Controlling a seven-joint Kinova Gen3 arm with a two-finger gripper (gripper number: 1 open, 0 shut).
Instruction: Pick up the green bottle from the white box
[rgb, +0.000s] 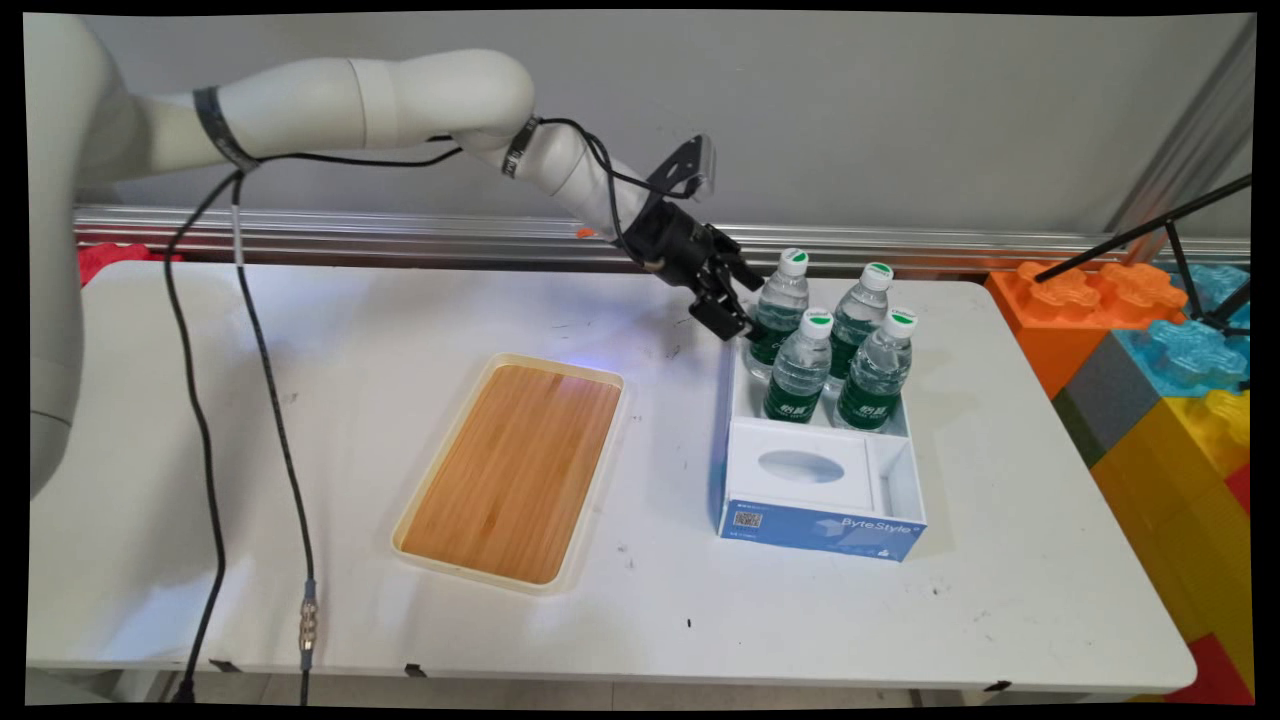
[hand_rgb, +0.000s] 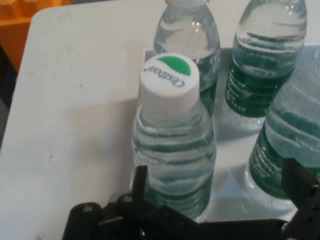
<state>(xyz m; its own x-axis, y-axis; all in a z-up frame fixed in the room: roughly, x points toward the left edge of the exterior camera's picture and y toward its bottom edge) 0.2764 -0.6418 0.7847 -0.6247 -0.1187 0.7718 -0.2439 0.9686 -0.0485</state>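
Note:
Several clear water bottles with green labels and white caps stand in the far half of a white box (rgb: 905, 455) with a blue front. My gripper (rgb: 737, 298) is open, low beside the box's far left corner, right up against the back-left bottle (rgb: 779, 312). In the hand view that bottle (hand_rgb: 172, 150) stands upright just ahead of the gripper (hand_rgb: 220, 175), towards its left finger (hand_rgb: 140, 181). The right finger (hand_rgb: 299, 181) is in front of a neighbouring bottle (hand_rgb: 290, 145). Nothing is held.
A cream tray with a wooden floor (rgb: 515, 465) lies left of the box. The box's near half holds a white insert with an oval hollow (rgb: 800, 466). Big coloured blocks (rgb: 1150, 350) stand off the table's right end. Black cables (rgb: 270, 400) hang at the left.

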